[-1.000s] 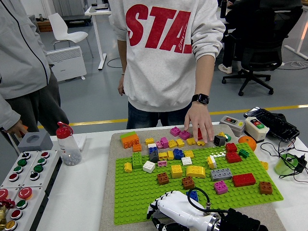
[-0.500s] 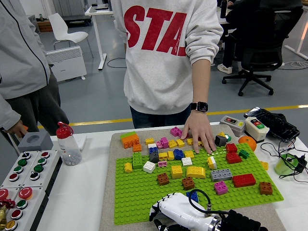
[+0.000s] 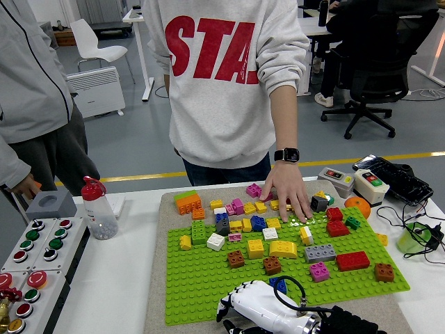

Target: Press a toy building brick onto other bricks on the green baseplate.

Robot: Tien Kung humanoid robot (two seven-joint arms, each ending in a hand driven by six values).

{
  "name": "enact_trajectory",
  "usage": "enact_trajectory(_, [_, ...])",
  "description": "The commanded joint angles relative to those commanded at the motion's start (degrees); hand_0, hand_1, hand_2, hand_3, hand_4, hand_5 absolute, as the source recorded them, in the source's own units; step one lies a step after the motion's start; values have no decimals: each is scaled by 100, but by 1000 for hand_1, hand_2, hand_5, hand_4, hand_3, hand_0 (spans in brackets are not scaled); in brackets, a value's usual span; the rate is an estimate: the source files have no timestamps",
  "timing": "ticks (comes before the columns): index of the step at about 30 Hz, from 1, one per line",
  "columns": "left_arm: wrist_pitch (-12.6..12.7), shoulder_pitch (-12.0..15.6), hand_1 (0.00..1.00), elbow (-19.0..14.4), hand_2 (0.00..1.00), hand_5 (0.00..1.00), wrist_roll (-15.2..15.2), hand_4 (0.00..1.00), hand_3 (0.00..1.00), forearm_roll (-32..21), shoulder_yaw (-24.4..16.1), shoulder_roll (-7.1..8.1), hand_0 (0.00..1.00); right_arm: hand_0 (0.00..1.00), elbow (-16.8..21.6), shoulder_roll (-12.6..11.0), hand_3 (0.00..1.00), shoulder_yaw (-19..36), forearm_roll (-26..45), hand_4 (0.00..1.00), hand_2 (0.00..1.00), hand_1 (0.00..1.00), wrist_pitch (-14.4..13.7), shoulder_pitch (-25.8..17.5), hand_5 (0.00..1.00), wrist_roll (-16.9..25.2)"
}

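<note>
While the green baseplate point(image 3: 208, 278) lies flat on the grey mat with its long side running left to right, the robot's right hand point(image 3: 254, 306) rests at its near edge, white fingers point(image 3: 233, 303) curled downward toward the left, and whether they pinch anything cannot be told. Just beyond the hand, a small blue brick point(image 3: 279, 283) sits on the plate beside a black cable; its long axis is too hidden to tell. A person's hand point(image 3: 286, 198) lies spread, palm down, on loose bricks at the plate's far edge. Compared with a second ago, the robot's hand sits slightly lower, and the person's hand has settled nearer the plate.
</note>
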Motion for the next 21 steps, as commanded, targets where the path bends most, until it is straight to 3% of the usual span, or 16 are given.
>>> enact_trajectory(11, [-5, 18, 686, 0, 680, 998, 6, 293, 579, 12, -4, -5, 659, 618, -2, 7, 569, -2, -2, 391, 608, 643, -11, -12, 257, 5])
enact_trajectory(21, [-12, 2, 686, 0, 680, 998, -8, 293, 579, -33, 28, 5, 659, 642, 120, -37, 609, 376, -50, 407, 627, 640, -418, -38, 240, 120])
